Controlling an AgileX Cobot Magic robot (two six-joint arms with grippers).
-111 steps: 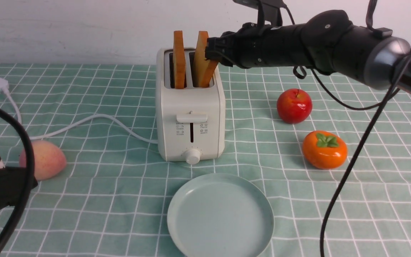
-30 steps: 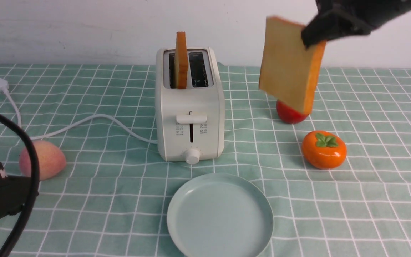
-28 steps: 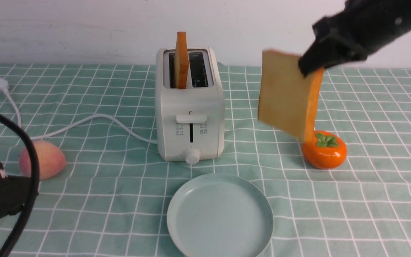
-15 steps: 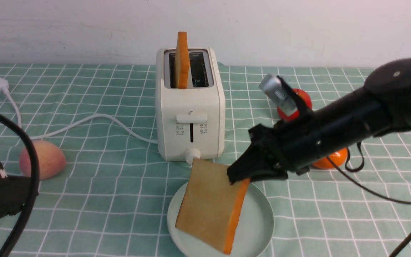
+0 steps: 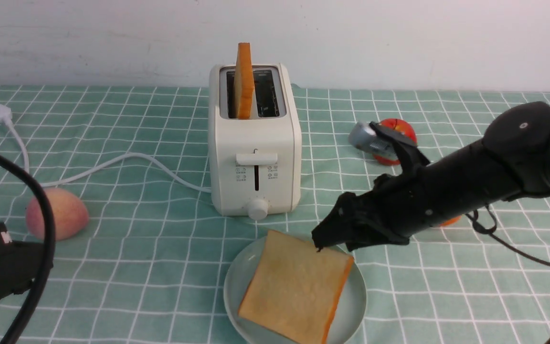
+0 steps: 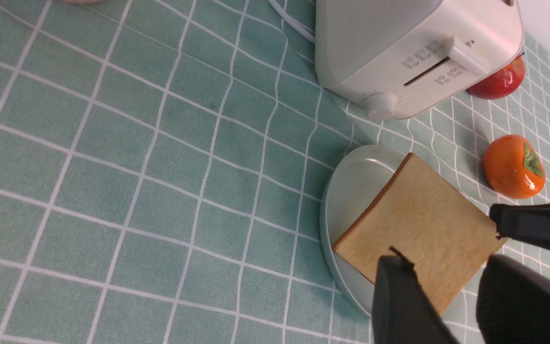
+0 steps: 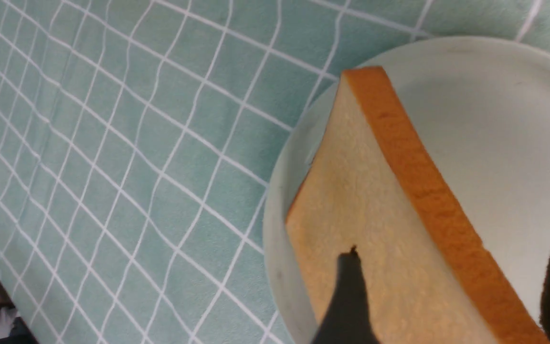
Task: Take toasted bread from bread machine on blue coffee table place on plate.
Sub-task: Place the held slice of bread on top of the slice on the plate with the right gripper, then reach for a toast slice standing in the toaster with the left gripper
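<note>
One slice of toasted bread [image 5: 294, 286] rests tilted on the pale blue-green plate [image 5: 237, 272] in front of the bread machine [image 5: 256, 157]. My right gripper [image 5: 325, 236] hovers at the slice's back right corner. In the right wrist view the right gripper [image 7: 456, 251] has its jaws apart, and plate shows between one finger and the crust [image 7: 418, 167]. The second slice [image 5: 243, 81] stands in the toaster's left slot; the right slot is empty. My left gripper [image 6: 447, 267] is open and empty, low at the front left of the blue coffee table [image 5: 136, 267].
A red apple [image 5: 394, 138] and an orange persimmon [image 6: 513, 165] lie right of the toaster, partly behind my right arm in the front view. A peach [image 5: 58, 212] lies at the left. The white cord [image 5: 127, 160] runs left to a plug [image 5: 0, 113].
My right gripper pulled a slice out of the right slot, carried it right and down to the plate, set it down at a tilt and is opening. The left arm has barely moved.
</note>
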